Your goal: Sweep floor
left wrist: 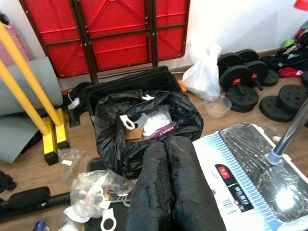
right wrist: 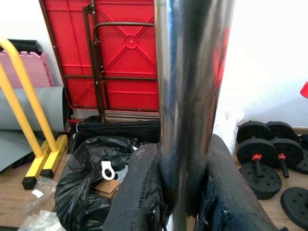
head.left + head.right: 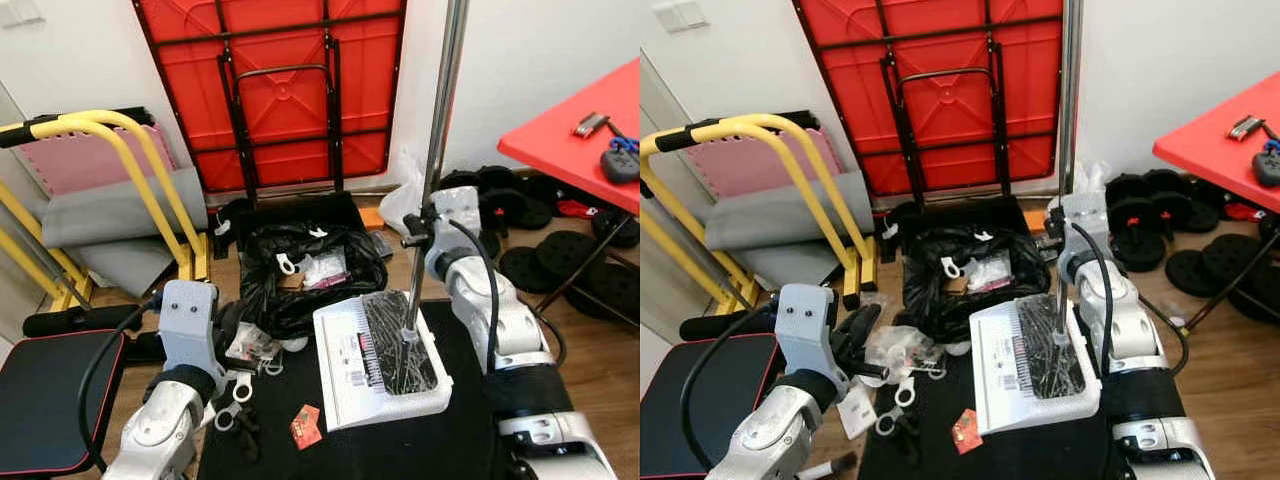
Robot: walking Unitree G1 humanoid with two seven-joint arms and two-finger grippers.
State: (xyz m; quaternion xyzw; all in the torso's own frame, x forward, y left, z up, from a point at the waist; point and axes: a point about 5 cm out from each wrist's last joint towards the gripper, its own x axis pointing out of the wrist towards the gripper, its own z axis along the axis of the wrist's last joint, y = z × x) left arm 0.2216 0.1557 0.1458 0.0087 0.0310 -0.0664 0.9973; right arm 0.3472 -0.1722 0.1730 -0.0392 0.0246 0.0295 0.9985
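Note:
A white dustpan (image 3: 375,365) with clear plastic film over its dark tray rests on a black mat (image 3: 400,445). Its chrome pole (image 3: 440,120) rises straight up. My right gripper (image 2: 185,192) is shut on that pole low down, one finger (image 2: 139,192) on each side. My left gripper (image 1: 167,149) is shut and holds nothing; it hovers above the litter. Clear wrappers and white rings (image 3: 250,345) lie beside the mat, and a small red packet (image 3: 306,425) lies on it. An open black bin bag (image 3: 300,265) with rubbish inside stands just behind the dustpan.
A folded red table (image 3: 280,80) leans on the wall behind. A yellow frame (image 3: 130,160) and grey mats stand at the left, a black seat pad (image 3: 50,400) near left. Weight plates (image 3: 540,250) and a red table (image 3: 580,135) fill the right.

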